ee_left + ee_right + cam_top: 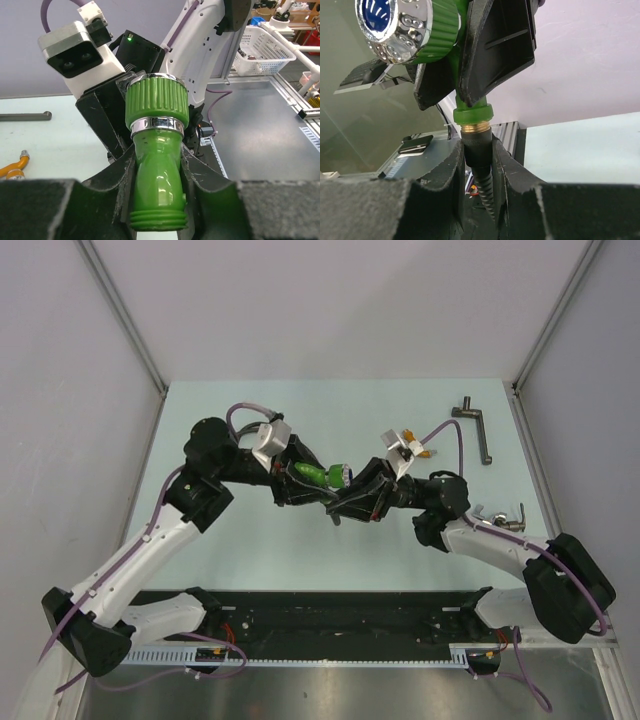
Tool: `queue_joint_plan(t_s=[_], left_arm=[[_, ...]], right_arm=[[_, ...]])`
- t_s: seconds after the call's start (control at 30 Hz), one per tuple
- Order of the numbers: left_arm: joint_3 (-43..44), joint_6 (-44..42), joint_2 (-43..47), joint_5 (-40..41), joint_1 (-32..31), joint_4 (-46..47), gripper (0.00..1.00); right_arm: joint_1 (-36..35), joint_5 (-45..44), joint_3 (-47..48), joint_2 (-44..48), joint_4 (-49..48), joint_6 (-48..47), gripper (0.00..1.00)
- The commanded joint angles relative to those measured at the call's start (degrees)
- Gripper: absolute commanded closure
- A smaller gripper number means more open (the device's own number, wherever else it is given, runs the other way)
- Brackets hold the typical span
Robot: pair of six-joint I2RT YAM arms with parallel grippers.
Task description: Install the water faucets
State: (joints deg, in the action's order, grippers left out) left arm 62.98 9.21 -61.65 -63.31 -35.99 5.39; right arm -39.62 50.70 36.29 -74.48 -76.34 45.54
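Left gripper (157, 167): we see it clamped on the green faucet (156, 107).
Right gripper (478, 150): clamped on the black hose (484, 186).

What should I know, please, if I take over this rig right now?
The left gripper is shut on the green faucet, held between the arms.
The right gripper is shut on the black hose below its brass connector.
The connector meets the faucet's green collar; how tight, I cannot tell.
The orange faucet lies loose on the table.
Left to do: confirm the green joint, then install the orange one.
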Motion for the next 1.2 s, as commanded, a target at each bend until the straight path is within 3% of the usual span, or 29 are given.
queue_joint_plan(t_s=[0.0, 0.1, 0.2, 0.23, 0.33, 0.53, 0.77, 0.83, 0.9, 0.93, 0.97, 1.03, 1.17], left_arm=[[1.1, -5.2, 1.3, -9.6, -2.2, -3.0, 1.0], [0.4, -5.3, 2.2, -6.8, -2.2, -3.2, 1.0], [-0.1, -4.6, 3.3, -3.0, -2.2, -3.3, 1.0], [-0.3, -3.9, 3.5, 0.0, -2.2, -3.3, 1.0], [-1.5, -1.8, 4.8, 6.2, -2.2, -3.1, 1.0], [-3.9, 1.9, 7.9, 15.5, -2.2, -2.7, 1.0], [-4.7, 6.5, 10.7, 38.0, -2.2, -4.9, 1.0], [-5.1, 8.4, 10.8, 42.6, -2.2, -7.3, 1.0], [-5.7, 10.2, 11.0, 48.5, -2.1, -8.6, 1.0], [-6.0, 10.7, 10.9, 49.6, -2.2, -8.7, 1.0], [-6.5, 11.2, 10.9, 50.3, -2.2, -8.7, 1.0], [-6.7, 12.8, 10.8, 51.9, -2.2, -8.7, 1.0], [-6.7, 14.4, 10.8, 53.3, -2.2, -9.3, 1.0]], right_arm=[[2.6, -7.6, 3.6, -1.2, -14.3, 7.2, 1.0], [3.0, -7.5, 3.7, -1.3, -14.3, 6.9, 1.0], [3.5, -7.0, 3.6, -1.3, -14.2, 6.6, 0.81], [3.7, -6.8, 3.7, -1.3, -14.2, 6.7, 0.69], [4.5, -6.3, 3.6, -1.0, -14.0, 6.8, 0.52], [6.5, -5.4, 3.4, -0.8, -13.0, 6.7, 0.35], [7.0, -5.6, 2.5, 2.0, -4.7, 0.0, 0.27], [5.5, -8.2, 1.3, 4.8, -0.5, -8.1, 0.27], [3.1, -15.3, 0.7, 7.3, 10.7, -17.6, 0.26], [-1.6, -18.8, 0.6, 8.5, 15.0, -29.0, 0.25], [-4.0, -27.1, 0.7, 10.3, 22.3, -34.5, 0.24], [-11.1, -34.7, 0.6, 11.1, 26.7, -46.3, 0.22], [-18.9, -48.3, 0.2, 9.0, 24.8, -57.2, 0.23]])
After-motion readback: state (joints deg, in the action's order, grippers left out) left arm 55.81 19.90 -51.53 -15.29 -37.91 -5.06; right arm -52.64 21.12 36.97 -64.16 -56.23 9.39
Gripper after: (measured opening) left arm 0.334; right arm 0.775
